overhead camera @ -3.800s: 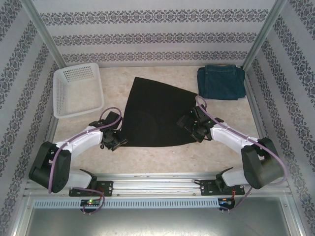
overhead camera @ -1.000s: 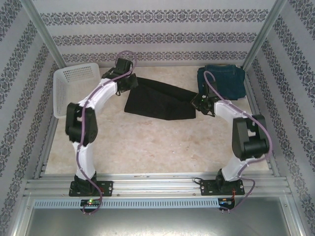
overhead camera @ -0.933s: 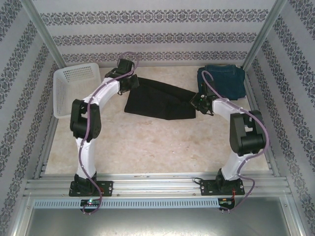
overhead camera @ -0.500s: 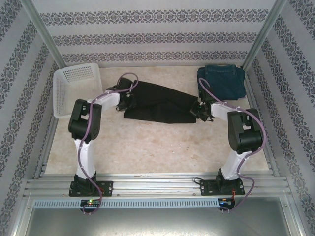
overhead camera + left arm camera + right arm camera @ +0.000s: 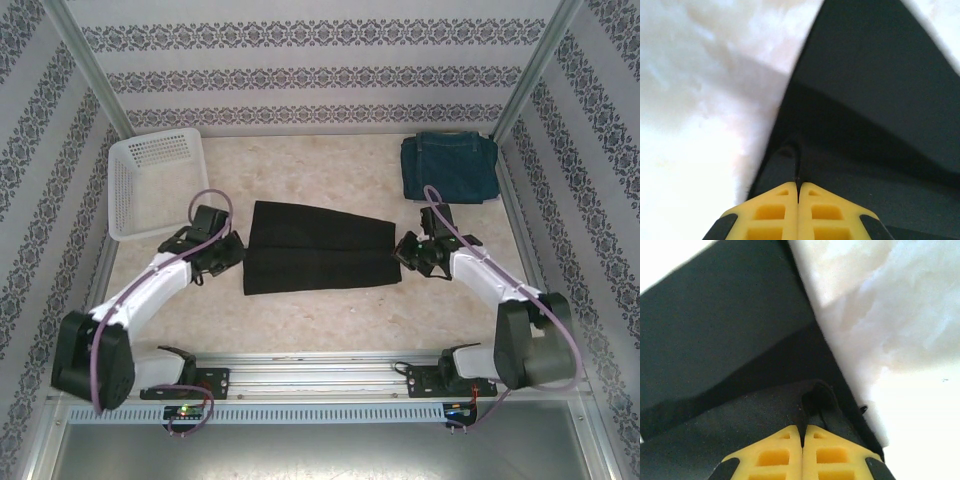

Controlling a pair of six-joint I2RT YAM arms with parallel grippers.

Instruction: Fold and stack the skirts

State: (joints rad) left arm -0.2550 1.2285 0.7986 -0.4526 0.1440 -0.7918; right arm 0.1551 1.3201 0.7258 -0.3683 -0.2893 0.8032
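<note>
Top: black skirt [image 5: 318,248] lies mid-table, long axis left-right, left gripper [image 5: 230,251] at its left end, right gripper [image 5: 404,250] at its right; left wrist: fingers [image 5: 780,210] clamped on a black fold; right wrist: same (denim skirt [image 5: 450,168] folded far right).

In the left wrist view, the black skirt [image 5: 875,90] runs off the edge at 3 o'clock. The yellow fingers [image 5: 772,212] are cut off at 6 o'clock.
</note>
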